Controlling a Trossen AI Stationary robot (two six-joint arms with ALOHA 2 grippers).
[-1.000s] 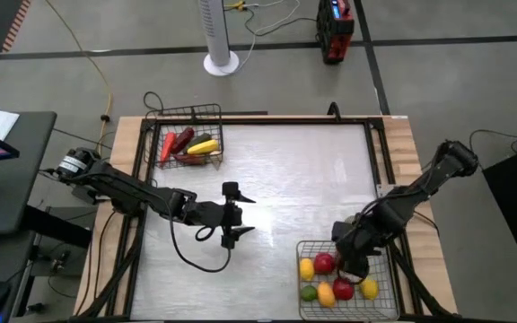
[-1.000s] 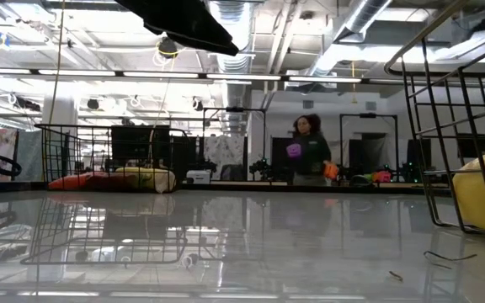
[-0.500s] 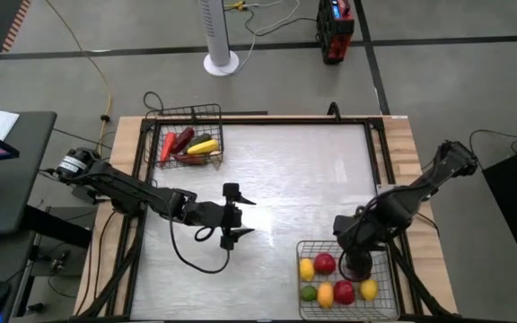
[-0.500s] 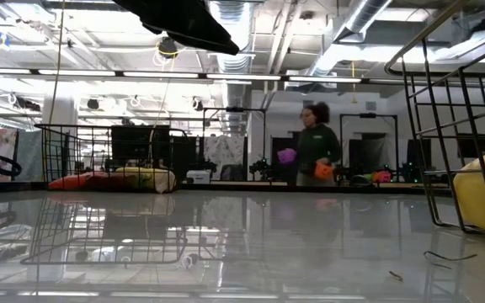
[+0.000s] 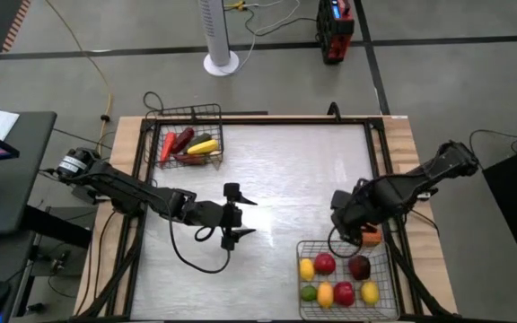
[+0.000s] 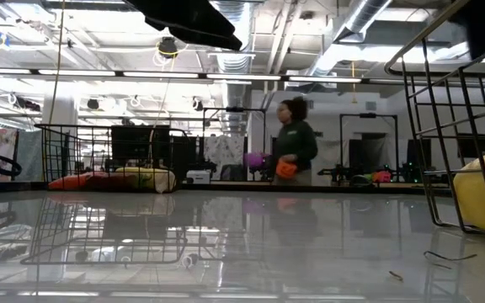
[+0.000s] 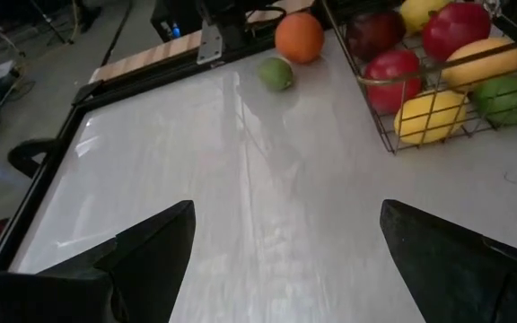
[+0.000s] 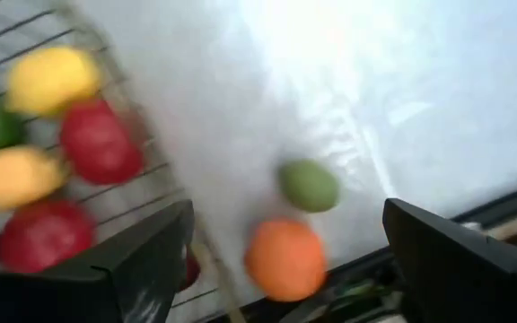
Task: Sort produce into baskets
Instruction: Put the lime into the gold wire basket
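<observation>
The near-right wire basket [image 5: 379,309] holds several round balls: yellow, red, dark red and green. An orange ball [image 5: 372,237] and a green ball [image 8: 309,185] lie on the table just beyond its far edge; they also show in the left wrist view as the orange ball [image 7: 298,36] and the green ball [image 7: 276,73]. My right gripper [image 5: 354,233] is open above these two and touches nothing. The far-left basket [image 5: 189,115] holds elongated red, dark and yellow pieces [image 5: 191,144]. My left gripper [image 5: 244,217] is open and empty at mid-table.
A dark metal frame [image 5: 377,152] runs round the tabletop. A black cable [image 5: 196,260] loops on the table beside the left arm. The table's middle [image 5: 294,179] is bare. A person [image 6: 291,151] walks in the room beyond the table.
My right gripper has moved from over the near-right basket toward the table's far edge, to above the orange ball. A dark red ball now shows in the basket where the gripper was. The person in the room has walked leftward.
</observation>
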